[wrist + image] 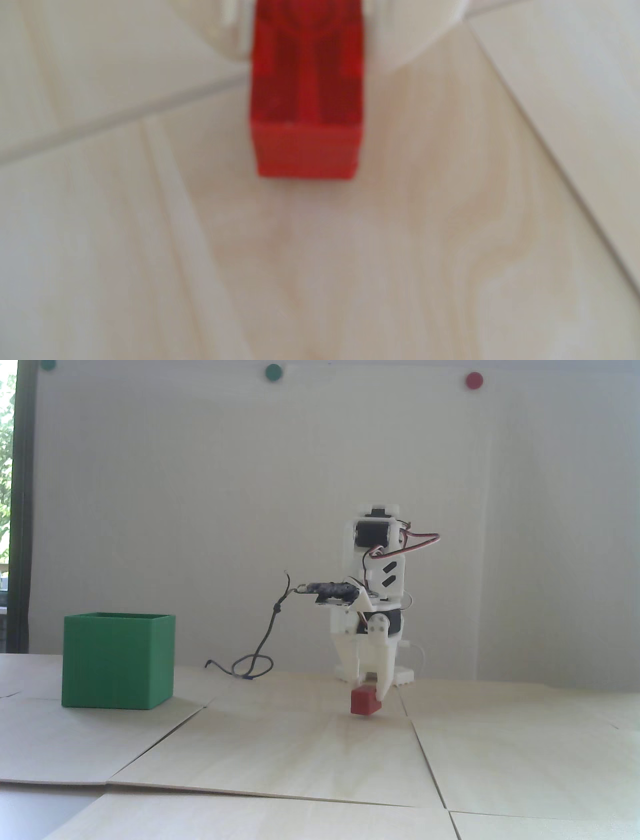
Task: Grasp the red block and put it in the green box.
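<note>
The red block (365, 702) is small and sits between the white fingers of my gripper (371, 687), right of centre in the fixed view. The gripper points straight down and its jaws are closed against the block's sides. The block is at or just above the wooden table; I cannot tell which. In the wrist view the red block (306, 104) fills the top centre, with blurred white fingers (398, 31) on both sides of it, and my gripper (306, 20) is shut on it. The green box (117, 660) stands open-topped on the table far to the left in the fixed view, out of the wrist view.
A dark cable (255, 665) hangs from the wrist camera and loops on the table between box and arm. The arm's base (402, 676) stands just behind the block. The table is made of light wooden panels (300, 750) with seams. Round green and red dots are on the back wall.
</note>
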Action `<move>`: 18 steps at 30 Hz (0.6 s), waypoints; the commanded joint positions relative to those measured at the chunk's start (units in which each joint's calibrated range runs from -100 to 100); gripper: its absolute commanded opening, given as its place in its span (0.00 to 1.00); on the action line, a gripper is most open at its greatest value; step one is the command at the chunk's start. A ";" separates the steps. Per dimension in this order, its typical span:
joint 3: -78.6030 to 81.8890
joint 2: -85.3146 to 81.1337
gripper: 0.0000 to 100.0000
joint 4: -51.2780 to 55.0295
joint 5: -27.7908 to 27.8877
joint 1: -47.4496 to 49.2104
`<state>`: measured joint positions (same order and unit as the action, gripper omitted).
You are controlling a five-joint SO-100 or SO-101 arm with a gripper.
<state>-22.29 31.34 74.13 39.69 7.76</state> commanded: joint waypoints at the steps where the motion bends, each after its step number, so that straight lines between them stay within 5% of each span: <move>1: -14.27 -9.51 0.02 2.69 -0.70 -1.77; 18: -41.24 -13.61 0.02 1.93 -0.64 -34.74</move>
<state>-56.94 24.53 76.21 39.28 -19.30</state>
